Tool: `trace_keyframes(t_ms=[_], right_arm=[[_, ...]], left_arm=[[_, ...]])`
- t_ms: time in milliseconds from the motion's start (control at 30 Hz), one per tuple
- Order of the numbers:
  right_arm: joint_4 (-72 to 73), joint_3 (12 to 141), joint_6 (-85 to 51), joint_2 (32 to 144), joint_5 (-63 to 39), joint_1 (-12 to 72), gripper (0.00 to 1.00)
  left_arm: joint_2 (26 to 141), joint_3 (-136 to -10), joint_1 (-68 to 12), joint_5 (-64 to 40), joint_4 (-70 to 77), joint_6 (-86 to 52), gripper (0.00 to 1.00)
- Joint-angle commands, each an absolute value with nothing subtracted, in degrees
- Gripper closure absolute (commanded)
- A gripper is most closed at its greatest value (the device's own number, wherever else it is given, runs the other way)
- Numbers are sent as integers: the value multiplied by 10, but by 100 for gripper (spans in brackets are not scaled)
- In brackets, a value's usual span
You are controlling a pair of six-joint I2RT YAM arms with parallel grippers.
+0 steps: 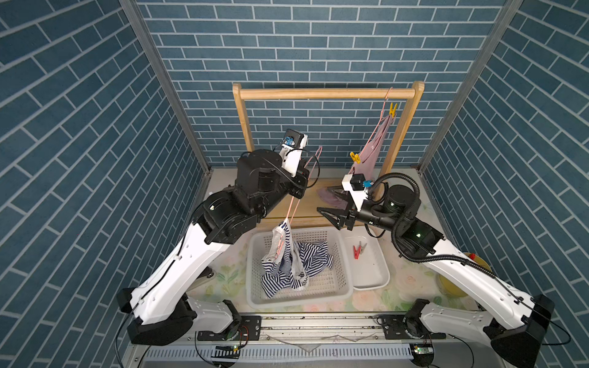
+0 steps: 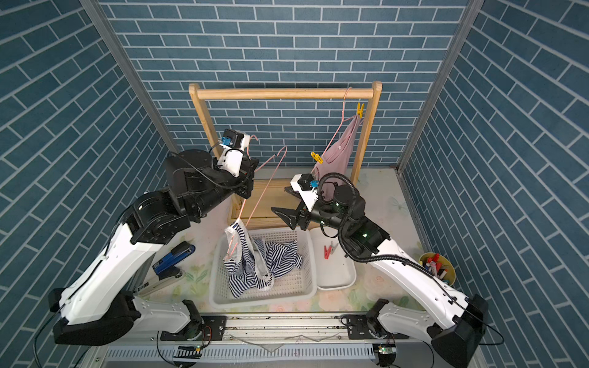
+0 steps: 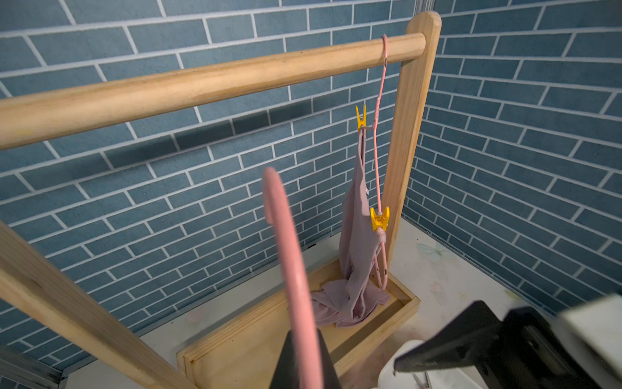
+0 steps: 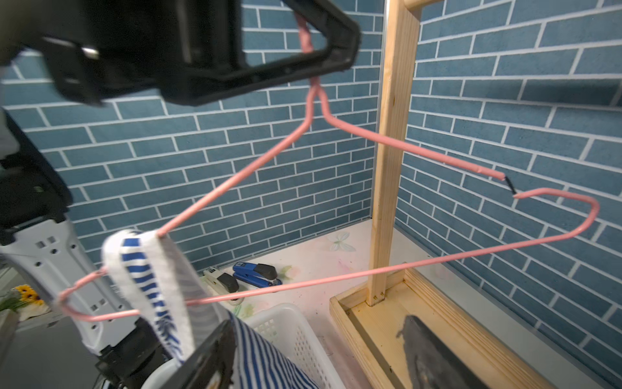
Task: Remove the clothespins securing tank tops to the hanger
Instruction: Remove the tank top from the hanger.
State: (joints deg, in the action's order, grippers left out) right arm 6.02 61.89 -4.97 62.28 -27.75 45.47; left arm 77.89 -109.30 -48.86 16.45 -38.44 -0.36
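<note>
The left gripper is clamped tight on the neck of a thin pink wire hanger, holding it tilted above the white basket near the desk's front edge, most likely so the striped top can slide off into it; one white-trimmed strap is looped over the hanger's low end, and the rest lies crumpled on the basket's perforated plastic floor. The right gripper hangs with jaws wide and empty over the basket's far right corner; this hanger carries no pins, and the red clothespin and grey clothespin lie in the smooth white tray just beside the basket's right side. An upper yellow clothespin and a lower yellow clothespin pinch the limp pink top to a second hanger, hooked on the round wooden rail along the desk's back edge; those two remain to be removed.
</note>
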Motion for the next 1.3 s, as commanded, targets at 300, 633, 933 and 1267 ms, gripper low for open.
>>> trace_keyframes(t_ms=[300, 633, 933, 1267], right_arm=[[139, 586, -112, 641, -342, 535, 23], [145, 606, -92, 709, -332, 603, 27], [134, 623, -83, 724, -312, 620, 37], [136, 633, -78, 738, -282, 625, 93]], left_arm=[[835, -1179, -461, 123, -431, -4, 100], [862, -1198, -455, 114, -449, -12, 100], [874, -1209, -448, 111, -453, -18, 100], [874, -1206, -439, 112, -452, -25, 100]])
